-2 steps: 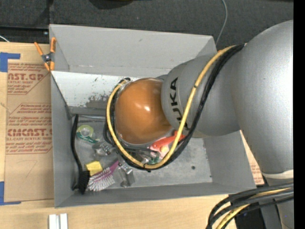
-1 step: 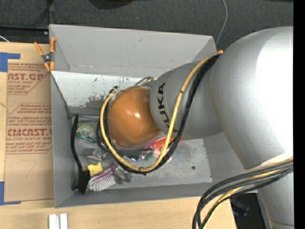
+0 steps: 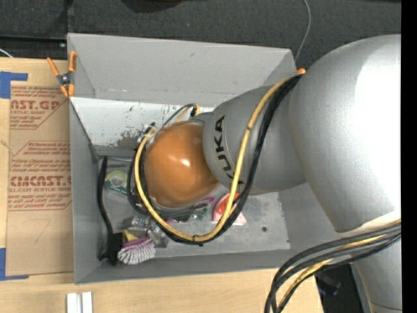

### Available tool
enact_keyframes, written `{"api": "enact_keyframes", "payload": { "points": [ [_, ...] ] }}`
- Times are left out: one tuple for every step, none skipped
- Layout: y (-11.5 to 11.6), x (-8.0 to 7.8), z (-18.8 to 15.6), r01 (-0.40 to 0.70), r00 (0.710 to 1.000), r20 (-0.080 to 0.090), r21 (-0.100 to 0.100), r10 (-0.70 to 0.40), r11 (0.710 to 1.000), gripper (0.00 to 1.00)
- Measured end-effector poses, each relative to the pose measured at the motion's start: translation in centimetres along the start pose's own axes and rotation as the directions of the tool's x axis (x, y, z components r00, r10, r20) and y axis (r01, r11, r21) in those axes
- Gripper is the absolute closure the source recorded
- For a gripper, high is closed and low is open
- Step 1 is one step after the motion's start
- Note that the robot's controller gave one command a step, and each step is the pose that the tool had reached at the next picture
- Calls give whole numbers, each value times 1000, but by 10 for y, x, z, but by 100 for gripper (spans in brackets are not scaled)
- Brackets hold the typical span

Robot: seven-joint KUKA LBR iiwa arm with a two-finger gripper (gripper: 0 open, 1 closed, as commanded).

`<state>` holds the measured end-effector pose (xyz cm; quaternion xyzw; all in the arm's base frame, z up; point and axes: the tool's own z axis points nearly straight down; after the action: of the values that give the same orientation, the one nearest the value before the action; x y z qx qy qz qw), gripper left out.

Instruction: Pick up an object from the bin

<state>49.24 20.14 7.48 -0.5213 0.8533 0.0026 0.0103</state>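
The arm (image 3: 339,129) reaches from the right into the bin (image 3: 83,175), low over its middle floor. Its orange cover (image 3: 174,165), looped by a yellow-and-black cable (image 3: 250,142), sits over the tool, so whether the tool is wide, narrow or holding anything cannot be told. Nearest the cover lie a purple-and-white brush (image 3: 138,252) at lower left, a red thing (image 3: 223,206) at its right edge, and a greenish round thing (image 3: 117,180) just left.
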Motion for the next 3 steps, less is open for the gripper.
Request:
{"api": "enact_keyframes", "payload": {
  "points": [
    [0,0,0,0,1000,0,0,0,1000,100],
    [1,1,-7,0,1000,-5,-2,0,1000,100],
    [3,3,-33,0,1000,-14,-11,0,1000,100]
  ]
}}
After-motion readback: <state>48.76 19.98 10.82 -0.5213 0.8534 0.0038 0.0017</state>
